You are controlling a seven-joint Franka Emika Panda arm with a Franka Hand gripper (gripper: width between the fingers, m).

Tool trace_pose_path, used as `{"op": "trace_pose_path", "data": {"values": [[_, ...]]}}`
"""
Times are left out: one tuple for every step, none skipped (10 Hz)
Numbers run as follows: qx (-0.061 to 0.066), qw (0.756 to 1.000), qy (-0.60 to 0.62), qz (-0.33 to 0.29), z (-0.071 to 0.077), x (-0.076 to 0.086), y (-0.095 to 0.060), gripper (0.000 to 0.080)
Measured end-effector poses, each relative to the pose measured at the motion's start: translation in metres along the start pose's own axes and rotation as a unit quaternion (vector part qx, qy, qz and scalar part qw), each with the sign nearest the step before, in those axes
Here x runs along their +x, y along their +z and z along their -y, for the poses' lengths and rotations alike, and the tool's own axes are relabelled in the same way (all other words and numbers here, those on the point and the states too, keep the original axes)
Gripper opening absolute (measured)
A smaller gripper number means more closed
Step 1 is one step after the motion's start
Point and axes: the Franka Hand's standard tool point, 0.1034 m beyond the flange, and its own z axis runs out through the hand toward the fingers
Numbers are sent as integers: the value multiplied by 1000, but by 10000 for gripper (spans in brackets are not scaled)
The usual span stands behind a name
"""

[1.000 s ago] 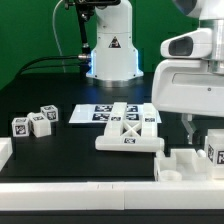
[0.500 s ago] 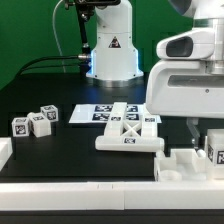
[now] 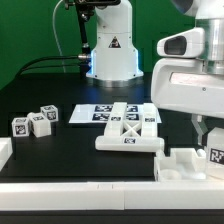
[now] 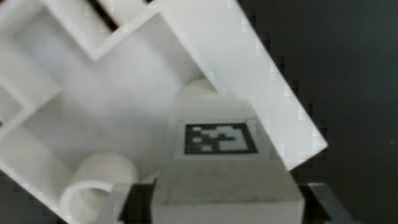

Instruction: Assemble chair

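- Exterior view: the gripper (image 3: pixel 204 130) hangs at the far 3 o'clock side of the table, fingers pointing down, right over a tagged part (image 3: pixel 216 153) of the chair.
- From this angle I can't tell if the fingers are touching that part. It sits at the edge of the shot, just at 3 o'clock from a notched white block (image 3: pixel 180 163).
- The X panel (image 3: pixel 128 137) lies flat mid-table, well clear of the gripper, at about 9 o'clock from it.
- The marker board (image 3: pixel 97 114) lies flat at 12 o'clock from the X panel, and the panel's far edge overlaps it a bit.
- Three small tagged blocks (image 3: pixel 38 121) are bunched together at 9 o'clock from the panel, apart from it.
- Another plain edge block (image 3: pixel 4 152) peeks in at the 8 o'clock corner.
- The arm base (image 3: pixel 110 50) stands at 12 o'clock behind the board.
- Wrist view: the gripper (image 4: pixel 222 200) has the tagged part (image 4: pixel 219 137) between its dark fingers (image 4: pixel 132 200), one on each side with no gap showing, so it looks clamped on it.
- The tag faces the camera.
- A rounded peg (image 4: pixel 98 185) sits just beside the gripped end.
- Beyond it are white walls (image 4: pixel 71 90) with a slanted rib, and I can't tell which piece that is.
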Motion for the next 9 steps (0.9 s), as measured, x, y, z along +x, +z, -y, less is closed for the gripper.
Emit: {"op": "trace_pose_path", "data": {"values": [[8,996,93,6,-1,3,0,284],[19,982,190,8,-3,1,3,284],[34,959,282,6,-3,0,4,284],[39,937,347,14,-4,-1,4,284],[41,923,382,20,-4,-1,4,284],[41,924,380,20,-4,-1,4,284],[41,926,374,19,-4,-1,5,284],[39,942,332,17,-4,-1,5,447],[35,961,272,18,-5,-4,5,598]]}}
